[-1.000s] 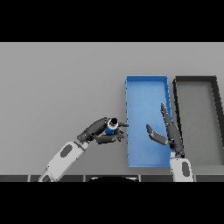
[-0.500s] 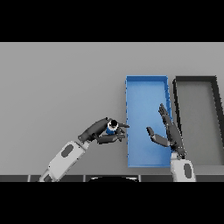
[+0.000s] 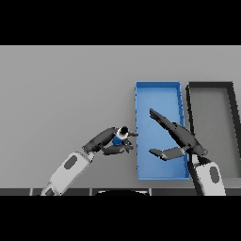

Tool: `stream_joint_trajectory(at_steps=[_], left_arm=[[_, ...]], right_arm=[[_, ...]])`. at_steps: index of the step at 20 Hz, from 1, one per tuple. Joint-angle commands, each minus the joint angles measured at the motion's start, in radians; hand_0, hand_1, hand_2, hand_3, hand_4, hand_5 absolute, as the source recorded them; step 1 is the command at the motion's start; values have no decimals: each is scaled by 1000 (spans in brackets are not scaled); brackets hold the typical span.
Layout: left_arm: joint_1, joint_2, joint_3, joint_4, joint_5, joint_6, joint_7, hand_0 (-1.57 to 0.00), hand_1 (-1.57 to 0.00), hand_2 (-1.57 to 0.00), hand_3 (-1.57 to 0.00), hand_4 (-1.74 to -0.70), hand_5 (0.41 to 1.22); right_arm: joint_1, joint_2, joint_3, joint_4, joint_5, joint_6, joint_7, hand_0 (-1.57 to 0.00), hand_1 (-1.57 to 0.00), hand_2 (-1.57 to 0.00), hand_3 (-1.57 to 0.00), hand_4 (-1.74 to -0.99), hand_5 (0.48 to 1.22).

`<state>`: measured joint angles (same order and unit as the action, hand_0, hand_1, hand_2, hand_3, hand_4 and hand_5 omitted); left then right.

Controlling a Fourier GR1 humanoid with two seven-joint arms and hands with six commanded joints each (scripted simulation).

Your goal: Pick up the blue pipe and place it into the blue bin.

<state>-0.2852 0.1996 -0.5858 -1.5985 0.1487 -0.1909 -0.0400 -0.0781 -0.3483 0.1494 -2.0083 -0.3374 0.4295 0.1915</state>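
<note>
The blue pipe (image 3: 118,139) is a short blue piece with a dark end, held in my left hand (image 3: 106,140), whose fingers and thumb curl round it just left of the blue bin (image 3: 157,89). The pipe sits close to the bin's left wall, outside it. My right hand (image 3: 181,136) hangs over the bin's middle with straight fingers pointing up-left and the thumb spread toward the left, holding nothing.
A black bin (image 3: 210,86) stands right beside the blue bin, at the table's right side. The grey table (image 3: 61,94) stretches out to the left and far side.
My right hand has swung left over the blue bin, its fingers now reaching further up-left. The left hand with the pipe has barely shifted.
</note>
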Motion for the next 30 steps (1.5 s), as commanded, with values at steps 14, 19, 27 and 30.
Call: stream_joint_trajectory(at_steps=[14,19,27,30], left_arm=[[-22,-32,15,36,1,-29,-19,-1571,-1571,-1571,-1494,-1732,1221],[-25,-32,22,44,13,-58,-4,-1571,-1571,-1571,-1509,-1731,1221],[-42,1,2,29,-98,-41,19,-879,-828,-796,-667,-1611,1221],[-19,-26,24,22,-36,-46,-25,-1138,-1120,-1106,-573,-1674,1198]], right_arm=[[-378,60,173,96,-68,101,186,1,1,1,1,-1241,532],[-447,122,196,181,-50,107,209,1,1,-9,1,-1223,512],[-531,169,223,278,-59,184,200,-697,-714,-714,-562,-1453,551],[-532,192,238,278,-121,161,248,-1123,-1132,-1132,-977,-1513,650]])
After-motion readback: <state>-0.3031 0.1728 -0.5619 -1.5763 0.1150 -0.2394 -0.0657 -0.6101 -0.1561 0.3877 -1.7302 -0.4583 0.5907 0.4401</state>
